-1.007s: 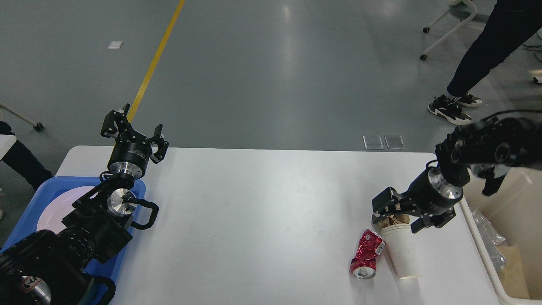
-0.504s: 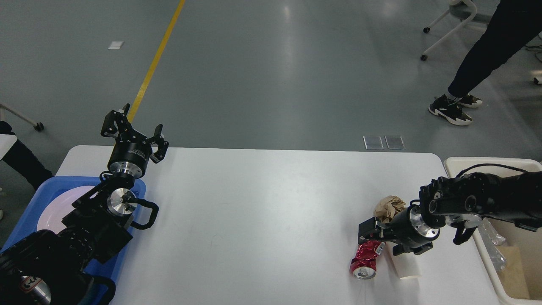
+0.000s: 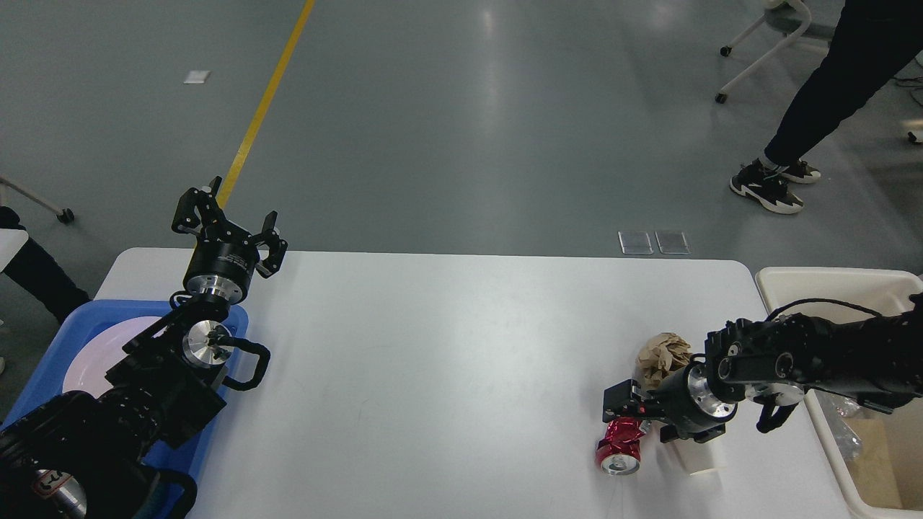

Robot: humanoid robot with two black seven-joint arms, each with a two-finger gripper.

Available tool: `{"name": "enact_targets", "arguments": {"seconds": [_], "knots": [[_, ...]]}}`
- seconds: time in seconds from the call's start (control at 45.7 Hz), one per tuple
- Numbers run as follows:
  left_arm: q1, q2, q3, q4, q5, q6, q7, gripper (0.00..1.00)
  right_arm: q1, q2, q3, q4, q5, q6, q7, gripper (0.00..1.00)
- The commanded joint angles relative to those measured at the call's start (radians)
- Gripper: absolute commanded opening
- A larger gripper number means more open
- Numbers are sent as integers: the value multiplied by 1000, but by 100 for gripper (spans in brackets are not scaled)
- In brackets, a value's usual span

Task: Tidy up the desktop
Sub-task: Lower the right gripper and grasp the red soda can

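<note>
The desk (image 3: 447, 360) fills the lower middle of the head view, its white top mostly bare; the leftover clutter sits bunched toward its 4 o'clock corner. There a crushed red can (image 3: 621, 445) lies on its side, long axis running roughly 12 to 6 with the open mouth facing 6 o'clock. Just beside it at 3 o'clock lies a white paper cup (image 3: 698, 457), also on its side and half hidden under the arm, and at about 1 o'clock from the can sits a crumpled brown paper wad (image 3: 663, 355).

The right claw (image 3: 638, 418) reaches in from 3 o'clock, low over the desk, with its tip right at the can's upper end. Its fingers look spread across the top of the can and the cup's near end, though the dark metal makes it hard to tell whether they touch either. The can therefore lies just at 7 o'clock from the claw's tip, and this arm is by far the nearer one. A cream bin (image 3: 829, 277) stands off the desk's 3 o'clock edge, a likely place for the litter.

The left claw (image 3: 228, 225) is raised at 10 o'clock, fingers spread and holding nothing, above a blue tray (image 3: 54, 353) that carries a white plate (image 3: 94, 349), well apart from the clutter.
</note>
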Motion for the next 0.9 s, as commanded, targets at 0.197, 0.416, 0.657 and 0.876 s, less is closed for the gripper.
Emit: {"name": "enact_targets", "arguments": {"seconds": [0.197,0.416,0.657,0.876], "knots": [[0,0,0,0,0,0,0,96,-23,3,6,0,0,-45,0,95],[0,0,0,0,0,0,0,96,-32,6,9,4,0,-49,0,56],[0,0,0,0,0,0,0,96,-45,33,8,5,0,-48,0,16],[0,0,0,0,0,0,0,96,-36,35,9,9,0,-42,0,0]]}}
